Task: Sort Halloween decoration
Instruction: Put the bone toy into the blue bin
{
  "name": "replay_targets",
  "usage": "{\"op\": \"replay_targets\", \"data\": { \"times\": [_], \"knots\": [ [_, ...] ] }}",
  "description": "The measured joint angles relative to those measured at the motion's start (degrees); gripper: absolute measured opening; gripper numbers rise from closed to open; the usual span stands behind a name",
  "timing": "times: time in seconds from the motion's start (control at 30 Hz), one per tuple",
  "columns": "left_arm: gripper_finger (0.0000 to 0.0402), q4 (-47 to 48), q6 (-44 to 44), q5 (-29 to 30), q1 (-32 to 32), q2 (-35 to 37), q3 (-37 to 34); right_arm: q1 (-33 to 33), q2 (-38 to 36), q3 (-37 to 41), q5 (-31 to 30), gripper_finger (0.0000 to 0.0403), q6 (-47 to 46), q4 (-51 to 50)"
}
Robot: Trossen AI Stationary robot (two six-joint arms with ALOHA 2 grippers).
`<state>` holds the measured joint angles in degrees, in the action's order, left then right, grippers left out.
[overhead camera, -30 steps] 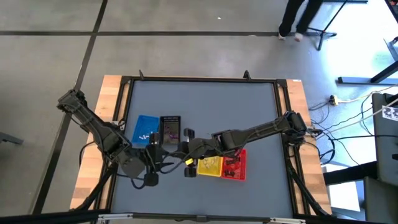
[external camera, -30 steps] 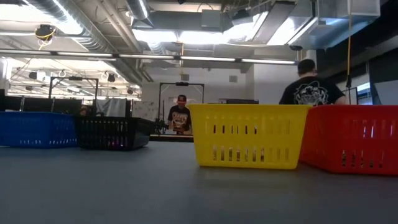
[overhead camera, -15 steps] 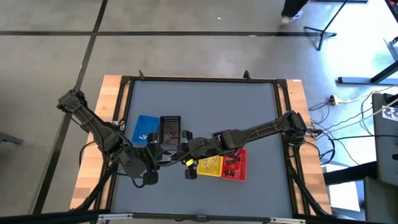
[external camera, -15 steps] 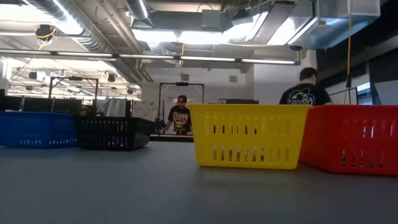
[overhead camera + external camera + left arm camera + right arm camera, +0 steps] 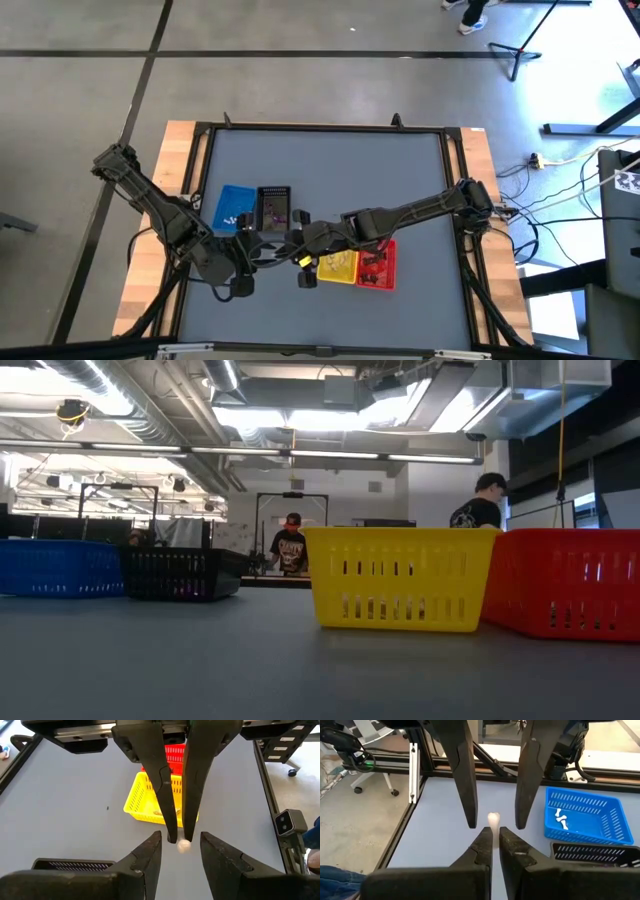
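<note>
Left wrist view shows the handover plainly: the right gripper [image 5: 178, 840] comes down from above with its fingers pinched on a tiny pale trinket [image 5: 183, 845], held right in the gap between the left gripper's spread fingers [image 5: 150, 851]. It looks like a pass from one arm to the other, the left gripper [image 5: 493, 822] standing open to receive, not yet closed. Seen from above, the two meet in mid-table, between the black basket [image 5: 274, 208] and the yellow basket [image 5: 338, 266]. The blue basket [image 5: 585, 815] already holds white pieces, so this pale one probably belongs there, on the left arm's side. The red basket [image 5: 377, 264] sits touching the yellow one.
</note>
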<state>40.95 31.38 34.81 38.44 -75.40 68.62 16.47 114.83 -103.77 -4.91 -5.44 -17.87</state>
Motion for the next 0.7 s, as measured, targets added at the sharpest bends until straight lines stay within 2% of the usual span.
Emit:
{"op": "replay_targets", "data": {
  "times": [0.33,0.7],
  "knots": [
    [0.0124,0.6,0.0,-1.2,0.0,0.0,0.0,0.0,0.0,0.0,0.0,0.0019,0.0,-0.3],
    [0.0068,0.6,0.0,-1.3,0.0,0.0,0.0,0.0,0.0,0.0,0.0,0.0019,0.0,0.1]
  ]
}}
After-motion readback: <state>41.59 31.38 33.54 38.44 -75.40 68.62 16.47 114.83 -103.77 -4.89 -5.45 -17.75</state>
